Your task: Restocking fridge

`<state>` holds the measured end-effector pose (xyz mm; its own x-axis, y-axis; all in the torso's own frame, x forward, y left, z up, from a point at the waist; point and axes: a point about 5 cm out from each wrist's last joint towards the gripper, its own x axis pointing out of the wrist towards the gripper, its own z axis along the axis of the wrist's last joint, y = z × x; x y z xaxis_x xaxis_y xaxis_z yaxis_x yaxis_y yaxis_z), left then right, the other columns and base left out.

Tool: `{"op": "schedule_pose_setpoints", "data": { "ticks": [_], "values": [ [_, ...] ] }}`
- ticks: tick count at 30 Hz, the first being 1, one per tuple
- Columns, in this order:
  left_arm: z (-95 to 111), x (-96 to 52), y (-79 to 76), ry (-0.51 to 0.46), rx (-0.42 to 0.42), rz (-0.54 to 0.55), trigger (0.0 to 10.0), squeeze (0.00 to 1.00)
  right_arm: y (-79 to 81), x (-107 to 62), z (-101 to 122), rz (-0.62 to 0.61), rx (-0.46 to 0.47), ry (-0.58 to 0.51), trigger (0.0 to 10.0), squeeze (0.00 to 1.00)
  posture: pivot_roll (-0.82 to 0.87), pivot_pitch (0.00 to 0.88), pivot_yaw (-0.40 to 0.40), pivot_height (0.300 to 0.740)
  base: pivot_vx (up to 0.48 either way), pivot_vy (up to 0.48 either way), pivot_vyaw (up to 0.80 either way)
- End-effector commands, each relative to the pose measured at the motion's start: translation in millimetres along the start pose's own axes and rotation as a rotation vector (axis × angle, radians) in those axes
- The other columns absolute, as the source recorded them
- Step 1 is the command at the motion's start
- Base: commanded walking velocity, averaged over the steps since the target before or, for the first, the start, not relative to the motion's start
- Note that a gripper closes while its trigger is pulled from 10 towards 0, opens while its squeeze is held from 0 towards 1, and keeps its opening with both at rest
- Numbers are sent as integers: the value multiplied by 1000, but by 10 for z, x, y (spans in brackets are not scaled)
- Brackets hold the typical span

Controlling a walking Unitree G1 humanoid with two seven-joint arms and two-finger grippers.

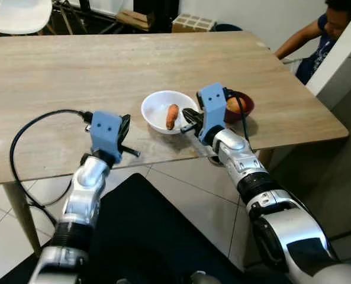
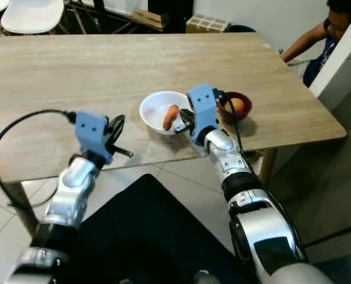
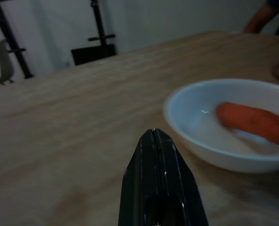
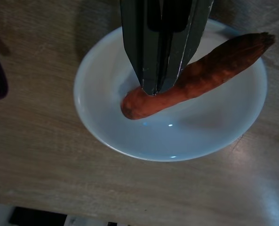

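Note:
An orange carrot (image 1: 171, 116) lies in a white bowl (image 1: 150, 110) near the front edge of a wooden table (image 1: 74, 77). My right gripper (image 1: 187, 122) hovers at the bowl's right rim. In the right wrist view its fingers (image 4: 151, 70) are shut together, with the tip just over the carrot (image 4: 200, 75) and nothing held. My left gripper (image 1: 134, 152) is shut and empty at the table's front edge, left of the bowl. The left wrist view looks along it (image 3: 154, 141) toward the bowl (image 3: 195, 136) and carrot (image 3: 252, 123).
A dark red bowl (image 1: 246, 100) holding a round fruit (image 1: 234, 105) stands right of the white bowl, behind my right wrist. A person (image 1: 317, 35) sits at the table's far right corner. A white chair (image 1: 21, 15) and a cardboard box (image 1: 193, 23) stand beyond the table.

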<state>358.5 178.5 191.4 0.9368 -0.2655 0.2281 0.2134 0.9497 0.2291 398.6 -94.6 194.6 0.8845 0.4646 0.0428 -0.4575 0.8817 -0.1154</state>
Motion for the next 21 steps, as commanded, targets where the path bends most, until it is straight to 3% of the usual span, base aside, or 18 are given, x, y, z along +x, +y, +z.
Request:
{"op": "schedule_pose_setpoints", "data": {
  "ticks": [1,2,9,16,21],
  "values": [
    [-99,-24,53,45,-6,9,10000,0,-21,-17,-8,-6,-4,-10,10000,0,-72,194,-51,740,0,0,0],
    [-95,21,162,64,-6,48,10000,0,-26,-33,12,4,4,-32,10000,0,-74,194,-49,740,0,0,0],
    [-132,131,361,125,-17,74,10000,0,-65,-101,35,38,13,-88,10000,0,-89,202,-40,740,0,0,0],
    [-220,182,333,177,-77,32,10000,0,-138,-132,114,24,19,-128,10000,0,-105,209,-38,740,0,0,0],
    [-200,235,131,150,-134,-154,10000,0,-170,-150,179,32,34,-166,10000,0,-108,209,-38,740,0,0,0]
  ]
}}
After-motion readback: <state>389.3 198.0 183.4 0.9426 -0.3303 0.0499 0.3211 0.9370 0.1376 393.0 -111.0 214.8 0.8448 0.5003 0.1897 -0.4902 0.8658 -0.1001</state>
